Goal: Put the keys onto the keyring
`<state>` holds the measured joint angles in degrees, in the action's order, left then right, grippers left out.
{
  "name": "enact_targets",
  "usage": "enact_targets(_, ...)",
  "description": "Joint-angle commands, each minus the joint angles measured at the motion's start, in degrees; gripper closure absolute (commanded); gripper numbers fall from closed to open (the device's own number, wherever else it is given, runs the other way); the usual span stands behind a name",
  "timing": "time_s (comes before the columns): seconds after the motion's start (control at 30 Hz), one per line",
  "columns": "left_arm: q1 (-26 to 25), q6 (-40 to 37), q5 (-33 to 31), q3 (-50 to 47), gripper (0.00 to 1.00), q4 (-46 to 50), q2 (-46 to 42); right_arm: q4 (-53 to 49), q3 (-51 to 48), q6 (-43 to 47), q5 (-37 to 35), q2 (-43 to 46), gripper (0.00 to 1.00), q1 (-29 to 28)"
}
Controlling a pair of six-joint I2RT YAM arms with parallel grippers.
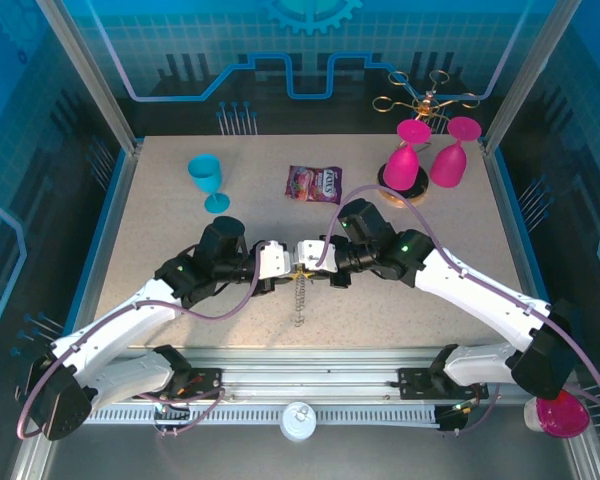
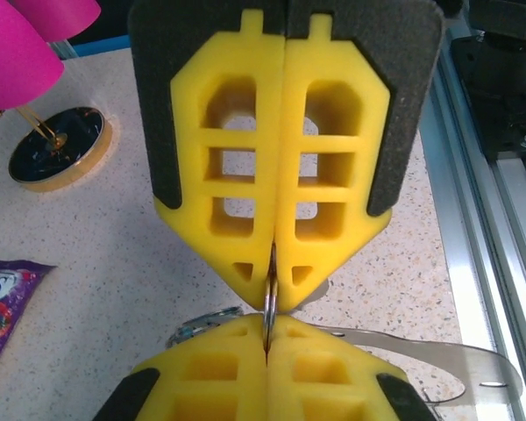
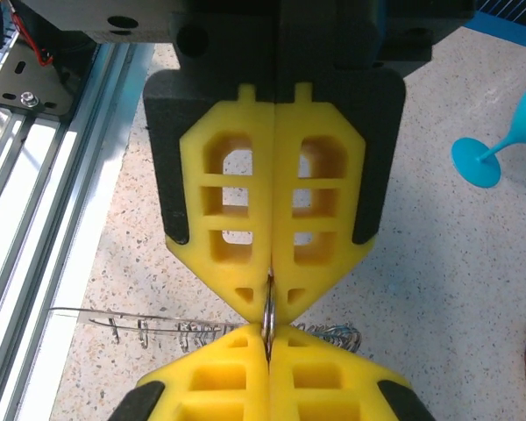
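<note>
Threading step, mid-handoff. In the top view my left gripper [image 1: 286,268] and right gripper [image 1: 314,267] meet tip to tip at centre frame, over the table [image 1: 380,325]. On both wrist cams each pair of yellow pads is pressed together, and a thin silver sliver [image 3: 267,309] runs edge-on from one seam into the other. So both are clamped on the same piece. I can't tell if that sliver is the key's blade or part of the ring hardware; likely the key, as a guess. The keyring [image 1: 298,300] trails from the meeting point toward the bottom of the top view, and its chain is bunched in the air just behind the tips, lower centre-right on the right wrist cam [image 3: 329,334]. The next move calls for one side to hold firm while the other lets go and re-grips, with tiny motions. The grip is thin, so I'd expect slipping. The candy packet [image 1: 313,184] in the upper centre is well apart.
</note>
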<state>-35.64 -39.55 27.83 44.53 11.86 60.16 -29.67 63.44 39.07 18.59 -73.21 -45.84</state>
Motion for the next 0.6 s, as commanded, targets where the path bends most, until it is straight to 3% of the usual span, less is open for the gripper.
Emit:
enact_targets(0.0, -0.19, -0.10, 1.44, 1.84, 1.00, -4.51, -1.15, -0.57, 0.38, -0.50, 1.13, 0.42, 1.00, -1.82)
enact_targets(0.07, -0.18, 0.11, 1.59, 1.26, 1.00, -5.47, -1.57, 2.51, -1.23, -2.95, 2.69, 1.82, 0.97, -0.83)
enact_targets(0.13, -0.16, 0.57, 2.23, 0.05, 1.00, -7.45, -2.23, 7.68, -4.38, -6.53, 5.66, 4.16, 0.80, 1.24)
enact_targets(0.2, -0.16, 1.37, 3.85, -1.85, 1.00, -10.86, -3.01, 15.81, -9.67, -11.09, 10.94, 7.31, 0.73, 4.30)
enact_targets(0.37, -0.14, 3.17, 7.64, -4.40, 1.00, -15.40, -3.47, 29.68, -18.75, -18.06, 18.35, 11.31, 0.71, 8.22)
enact_targets(0.57, -0.20, 3.96, 8.62, -4.98, 1.00, -16.78, -3.21, 31.91, -19.94, -19.11, 20.67, 11.43, 0.70, 9.01)
